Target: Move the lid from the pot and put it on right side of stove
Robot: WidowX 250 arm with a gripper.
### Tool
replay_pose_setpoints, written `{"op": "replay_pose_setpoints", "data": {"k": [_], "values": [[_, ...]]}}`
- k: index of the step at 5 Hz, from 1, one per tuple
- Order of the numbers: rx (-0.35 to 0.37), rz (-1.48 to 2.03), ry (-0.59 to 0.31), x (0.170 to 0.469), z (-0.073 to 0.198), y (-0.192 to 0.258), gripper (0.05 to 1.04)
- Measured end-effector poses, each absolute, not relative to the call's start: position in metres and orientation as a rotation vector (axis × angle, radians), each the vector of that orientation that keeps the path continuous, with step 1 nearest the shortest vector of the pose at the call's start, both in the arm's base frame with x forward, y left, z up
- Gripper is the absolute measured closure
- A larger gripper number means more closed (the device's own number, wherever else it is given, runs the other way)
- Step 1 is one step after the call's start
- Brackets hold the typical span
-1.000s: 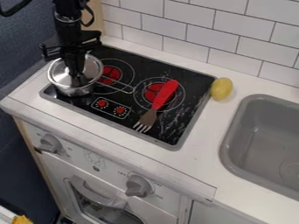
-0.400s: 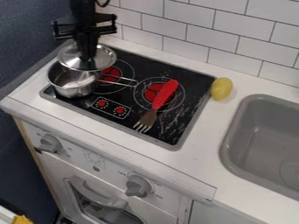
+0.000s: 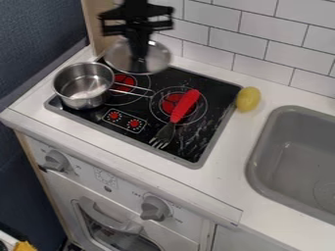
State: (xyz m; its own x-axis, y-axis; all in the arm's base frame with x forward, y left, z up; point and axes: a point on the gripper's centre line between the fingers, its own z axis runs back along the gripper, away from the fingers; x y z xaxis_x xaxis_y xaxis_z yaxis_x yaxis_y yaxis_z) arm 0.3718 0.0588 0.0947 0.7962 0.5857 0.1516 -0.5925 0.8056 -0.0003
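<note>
The gripper point(image 3: 138, 55) was clamped on the lid point(image 3: 116, 55), holding it above the far left part of the stove point(image 3: 216, 102), apart from the open pot point(image 3: 82, 84) at the left. The likeliest trouble was the fork point(image 3: 183, 107): it lay across the right part of the stove, so a lid set down on its handle would probably have rocked, tilted or slid. A narrow hold at the lid's middle might have let it swing or slip if carried fast. Going too far right could have knocked the lemon point(image 3: 248, 99), and going too low might have clipped the pot's handle point(image 3: 134, 90). Counted, there were 1 lid, 1 pot, 1 fork, 1 lemon, 1 stove, 1 sink point(image 3: 260, 162), 2 large red burner marks and 2 front knobs.
</note>
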Motion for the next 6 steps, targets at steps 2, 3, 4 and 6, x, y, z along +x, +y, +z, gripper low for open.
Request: {"op": "replay_pose_setpoints", "data": {"k": [2,3,4,6], "values": [[-0.015,0.344,-0.15,0.366,0.094,-0.033,1.028],[-0.026,0.218,-0.135,0.351,0.088,-0.068,1.028],[-0.042,0.149,-0.117,0.341,0.078,-0.084,1.028],[-0.054,0.074,-0.075,0.331,0.051,-0.101,1.028]]}}
